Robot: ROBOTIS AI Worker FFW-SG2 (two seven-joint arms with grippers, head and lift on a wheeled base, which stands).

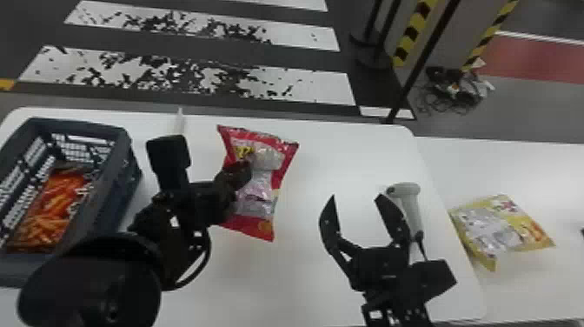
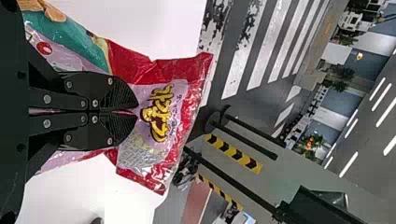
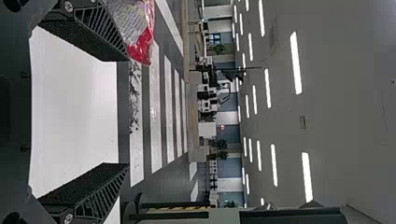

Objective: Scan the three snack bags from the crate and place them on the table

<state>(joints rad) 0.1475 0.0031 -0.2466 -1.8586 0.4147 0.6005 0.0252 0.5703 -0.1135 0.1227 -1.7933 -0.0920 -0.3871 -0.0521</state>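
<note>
Red bag (image 1: 263, 191) runs roughly lengthwise up the head view (left claw (image 1: 245, 168) clamping it, right claw (image 1: 356, 198) spread).

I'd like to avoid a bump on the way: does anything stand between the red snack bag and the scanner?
Yes. In the head view, the right pincer, open, stands between the red snack bag, gripped by the left pincer, and the scanner. Nothing else visible stands there.

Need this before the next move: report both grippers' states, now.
Left gripper: closed, holding the red snack bag.
Right gripper: open, nothing between its fingers.
</note>
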